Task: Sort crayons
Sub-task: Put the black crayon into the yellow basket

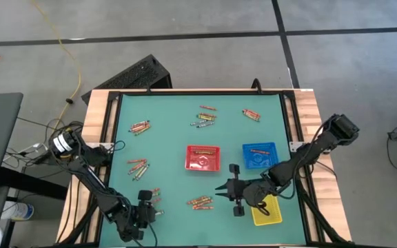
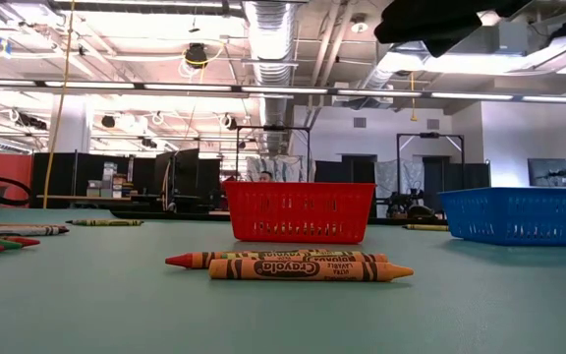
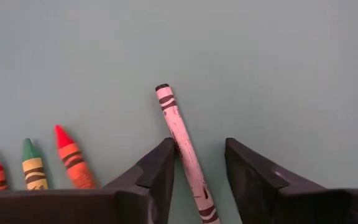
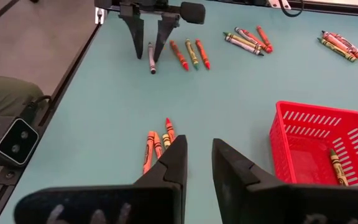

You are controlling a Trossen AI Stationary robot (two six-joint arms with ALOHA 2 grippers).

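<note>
The left pincer (image 1: 145,207) sat low at the lower left of the high view, down on the green desk (image 1: 171,131). In the left wrist view its two fingers stood apart with a pale pink crayon (image 3: 182,147) lying between them; one finger (image 3: 157,171) touched the crayon's side, the other stood just clear, so the crayon was straddled, not yet clamped. Just beside it lay two red crayons and a green one (image 3: 33,169), side by side.

The right pincer (image 1: 230,189) hung at the lower middle of the high view, between the yellow tray (image 1: 268,212) and a small bunch of orange crayons (image 1: 200,202). Its fingers stood slightly apart and held nothing; in the right wrist view that bunch (image 4: 157,144) lay just ahead of its tips.

The remaining crayons lay in loose clusters across the desk: several toward the upper middle, some at the upper right, others along the left side. The red tray (image 1: 202,158) sat at centre with at least one crayon inside, and the blue tray (image 1: 259,156) stood just to its right.

A crayon would likely handle as light, stiff and brittle: paper-wrapped wax, round enough to roll away and easy to snap under a hard squeeze. The best hold looked to be across the wrapped middle of the barrel, squarely, with modest pressure, since a grip near the tip could pivot or break it.
</note>
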